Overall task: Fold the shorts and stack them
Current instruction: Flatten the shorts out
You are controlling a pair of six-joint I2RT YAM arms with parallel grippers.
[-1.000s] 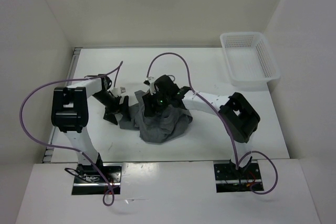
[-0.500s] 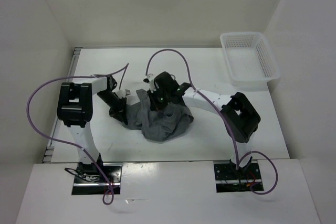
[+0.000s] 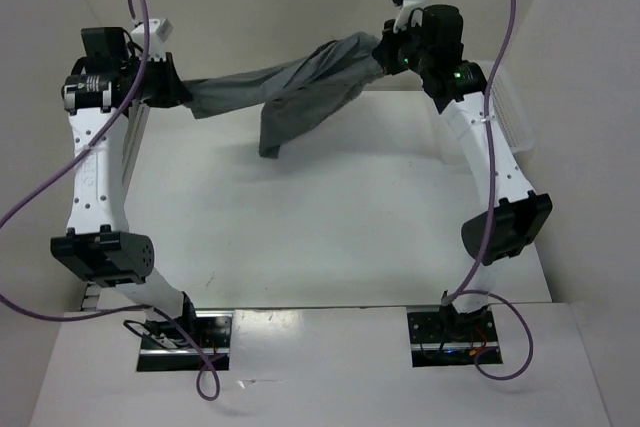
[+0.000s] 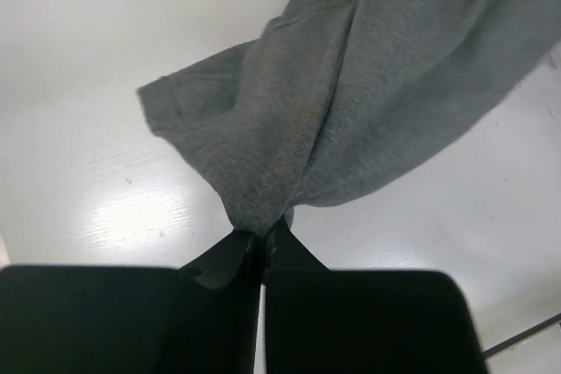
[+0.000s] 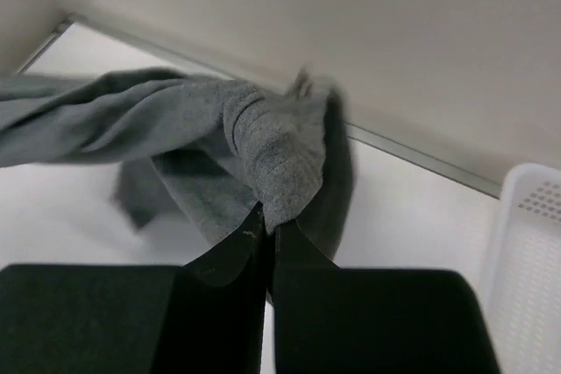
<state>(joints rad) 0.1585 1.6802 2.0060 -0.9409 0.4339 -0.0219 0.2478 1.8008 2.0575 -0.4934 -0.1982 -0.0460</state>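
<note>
The left end effector [image 3: 178,95] is positioned high over the left rear of the desk [image 3: 330,227], jaws closed tight on one edge of the shorts [image 3: 300,92]; in the left wrist view its black fingers [image 4: 230,260] pinch a gathered point of cloth with no gap between them. The shorts are plain mid-grey fabric, soft and matt, with a fine knit texture and darker creases where the cloth bunches. The garment hangs clear above the desk as a sagging, twisted band stretched between the two arms, with one loose flap drooping below the middle of the band. The right end effector [image 3: 386,51] is positioned high over the right rear of the desk, jaws closed on the opposite end of the shorts; in the right wrist view a thicker, ridged roll of cloth sits directly above its fingertips. A white perforated basket [image 5: 535,243] stands at the right rear corner of the desk, apart from the shorts
</note>
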